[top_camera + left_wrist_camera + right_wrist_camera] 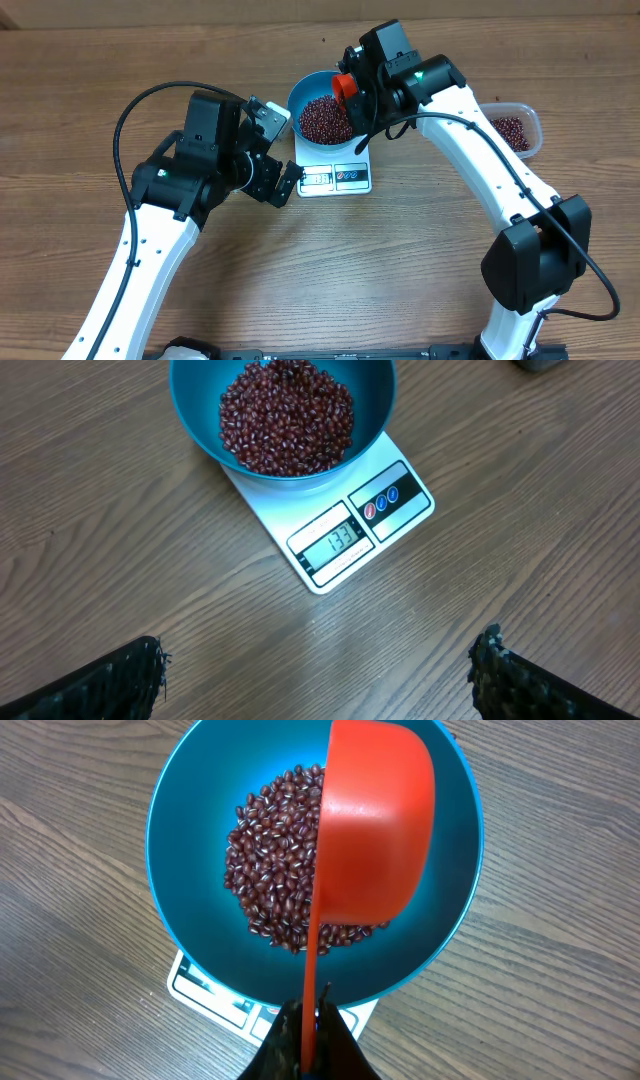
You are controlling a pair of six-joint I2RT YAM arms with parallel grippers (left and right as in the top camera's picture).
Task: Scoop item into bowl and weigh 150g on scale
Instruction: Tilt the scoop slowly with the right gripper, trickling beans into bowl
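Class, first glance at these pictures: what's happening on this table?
The right gripper has its fingers shut on the handle of a red scoop, holding it tipped over the blue bowl. The bowl sits on the white scale and holds a heap of beans. The display reads 133, short of the target. The left gripper hovers open nearby, holding nothing.

We're looking at a wooden table point(90, 60) with plain grain and a matt finish. The bowl point(190, 840) is smooth blue plastic with a soft sheen. Inside it, the beans point(270, 860) have glossy little skins. The scoop point(375, 830) is smooth orange-red plastic, satin rather than shiny. The scale point(275, 510) has a smooth white top. At the upper right of the overhead frame sits a clear plastic tub point(532, 115). On the left gripper point(318, 670), the fingers point(505, 680) look black, rough and jagged-edged.
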